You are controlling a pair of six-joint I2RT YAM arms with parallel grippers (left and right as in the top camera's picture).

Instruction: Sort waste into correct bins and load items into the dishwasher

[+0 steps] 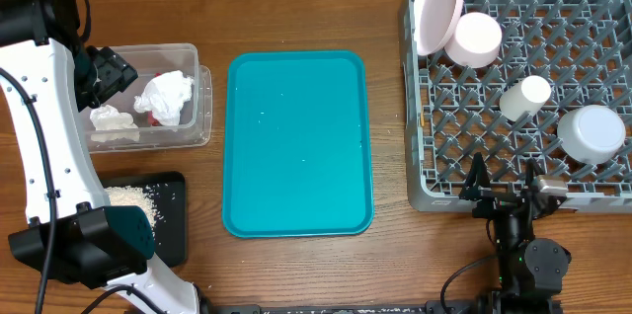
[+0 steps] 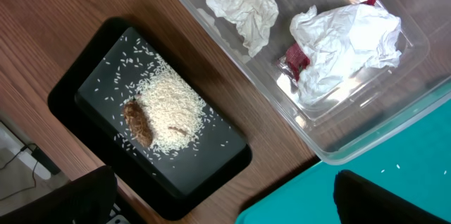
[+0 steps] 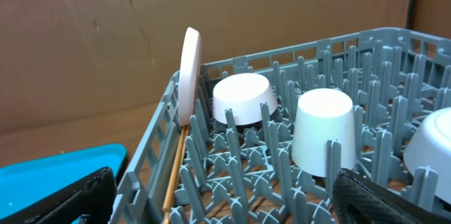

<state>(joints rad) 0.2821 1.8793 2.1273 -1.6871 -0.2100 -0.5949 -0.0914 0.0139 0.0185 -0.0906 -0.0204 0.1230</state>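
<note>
- Sorting and loading look done: the teal tray [image 1: 296,141] is bare but for tiny flecks.
- Tub [image 1: 188,52], left of the teal tray: tissues [image 2: 243,5] and wrapper [image 2: 296,58].
- Black tray [image 2: 77,90], left of the teal tray and nearer the robot: rice [image 2: 173,108] and scrap [image 2: 139,122].
- Rack [image 1: 420,156], right of the teal tray: plate [image 1: 439,8] on edge; pink bowl [image 1: 476,39], cup [image 1: 524,97] and white bowl [image 1: 591,133] upturned; chopsticks [image 3: 174,168] along the wall nearest the teal tray.
- Left gripper [image 2: 225,206], left of the teal tray, and right gripper [image 3: 225,203], right of it, both spread wide and empty.
</note>
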